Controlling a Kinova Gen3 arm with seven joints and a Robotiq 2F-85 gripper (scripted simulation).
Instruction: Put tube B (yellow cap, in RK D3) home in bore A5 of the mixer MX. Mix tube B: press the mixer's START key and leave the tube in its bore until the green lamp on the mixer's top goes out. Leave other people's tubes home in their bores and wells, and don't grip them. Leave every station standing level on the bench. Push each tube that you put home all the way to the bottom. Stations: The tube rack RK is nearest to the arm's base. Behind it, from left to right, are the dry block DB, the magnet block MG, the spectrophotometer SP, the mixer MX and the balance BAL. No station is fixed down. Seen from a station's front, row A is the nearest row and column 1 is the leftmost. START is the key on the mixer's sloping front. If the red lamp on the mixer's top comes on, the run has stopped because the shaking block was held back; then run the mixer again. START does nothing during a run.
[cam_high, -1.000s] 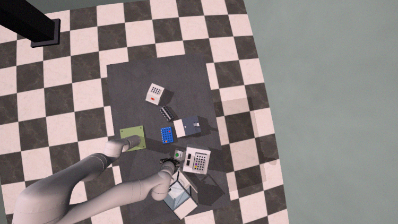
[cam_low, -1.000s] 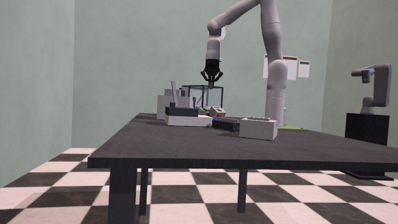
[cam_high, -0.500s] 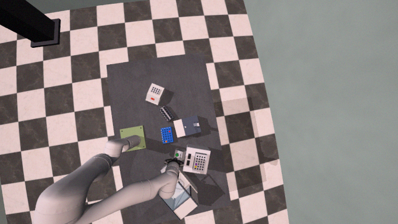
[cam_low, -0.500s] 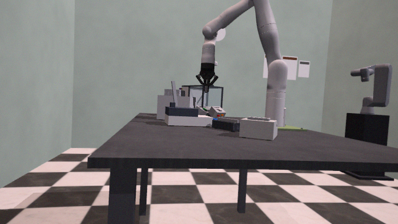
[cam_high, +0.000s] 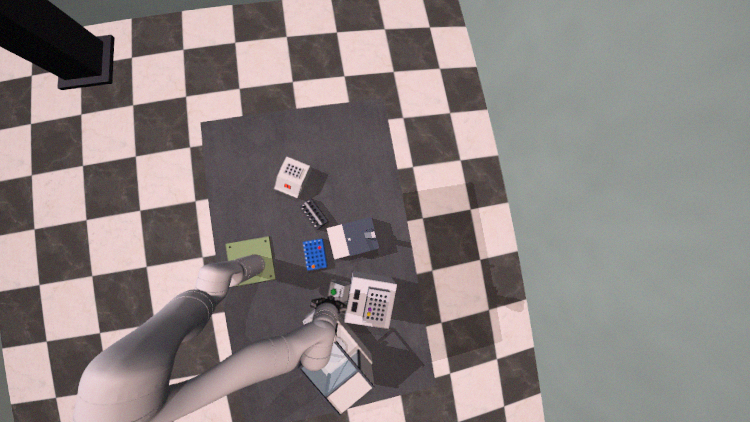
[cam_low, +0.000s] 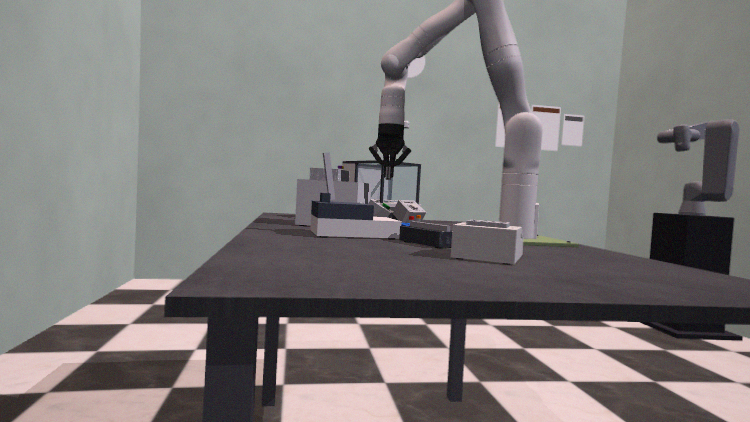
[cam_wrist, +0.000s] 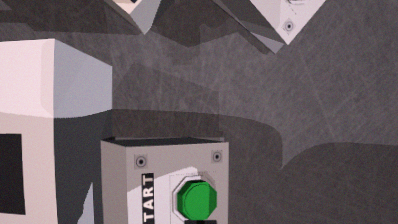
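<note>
The white mixer MX (cam_high: 385, 287) (cam_wrist: 30, 80) stands right of my gripper. A tube with a yellow cap (cam_high: 368, 315) sits in a bore at the corner of its dark bore block, next to a purple-capped one (cam_high: 373, 309). The two lamp squares (cam_high: 356, 299) on its top look dark. The green START key (cam_high: 333, 291) (cam_wrist: 196, 199) sits on the grey sloping panel (cam_wrist: 155, 162). My gripper (cam_high: 327, 302) (cam_low: 388, 171) is shut and empty. It points straight down, above the panel's near edge by the key; its fingertips only just show at the wrist view's bottom edge.
The glass-walled balance BAL (cam_high: 335, 375) (cam_low: 403, 181) stands close beside my wrist. The blue rack RK (cam_high: 314, 254), the spectrophotometer SP (cam_high: 354, 237) (cam_low: 351, 217), the black magnet block MG (cam_high: 314, 213) (cam_low: 425, 234) and the dry block DB (cam_high: 292, 176) (cam_low: 486, 241) stand further along the bench.
</note>
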